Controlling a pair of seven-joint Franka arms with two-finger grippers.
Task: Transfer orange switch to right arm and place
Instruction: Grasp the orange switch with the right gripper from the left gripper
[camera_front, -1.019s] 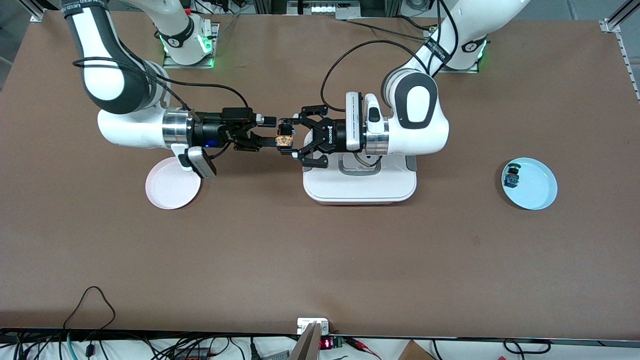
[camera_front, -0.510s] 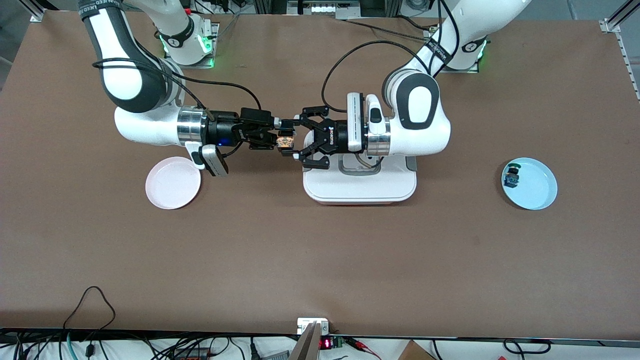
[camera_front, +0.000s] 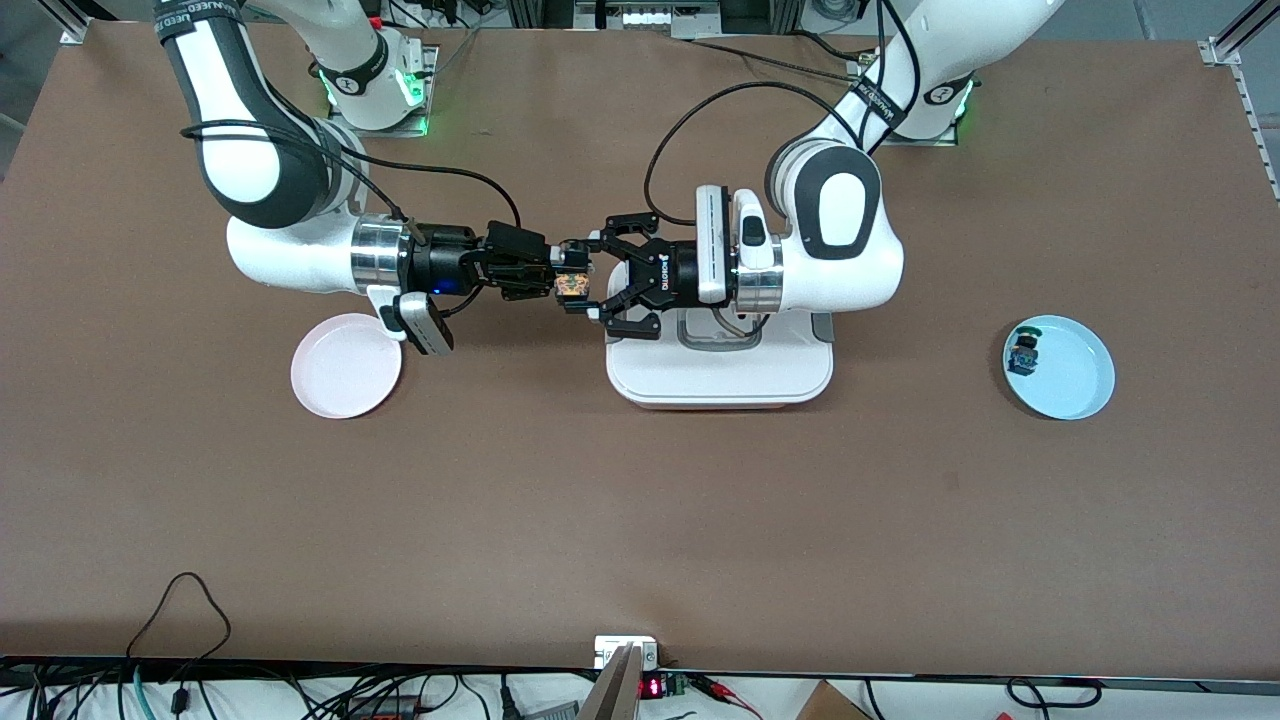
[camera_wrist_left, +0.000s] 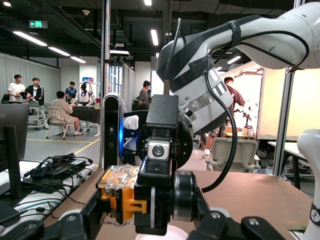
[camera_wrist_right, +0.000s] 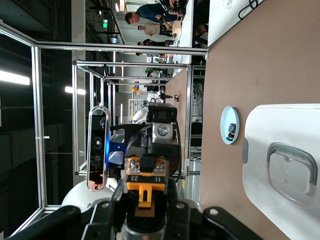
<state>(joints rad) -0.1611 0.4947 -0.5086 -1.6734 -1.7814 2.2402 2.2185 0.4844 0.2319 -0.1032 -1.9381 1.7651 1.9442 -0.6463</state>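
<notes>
The orange switch (camera_front: 571, 285) hangs in the air between the two grippers, over bare table beside the white box. My left gripper (camera_front: 577, 278), the wide black claw, is shut on it end to end, one pad on the orange body (camera_wrist_left: 120, 195), the other on the dark round cap. My right gripper (camera_front: 556, 272), slim and black, has come in from the right arm's end, and its fingers press the switch's sides (camera_wrist_right: 146, 192) with no gap showing. In the left wrist view one right-gripper finger (camera_wrist_left: 161, 130) lies over the switch's black middle.
A white lidded box (camera_front: 720, 380) with a grey handle lies under the left wrist. A pink plate (camera_front: 345, 385) lies below the right forearm. A blue plate (camera_front: 1080, 385) toward the left arm's end holds the green-and-blue switch (camera_front: 1024, 350).
My right gripper has moved toward the left gripper and now has its fingers around the switch. The left gripper has kept hold and stayed in place.
</notes>
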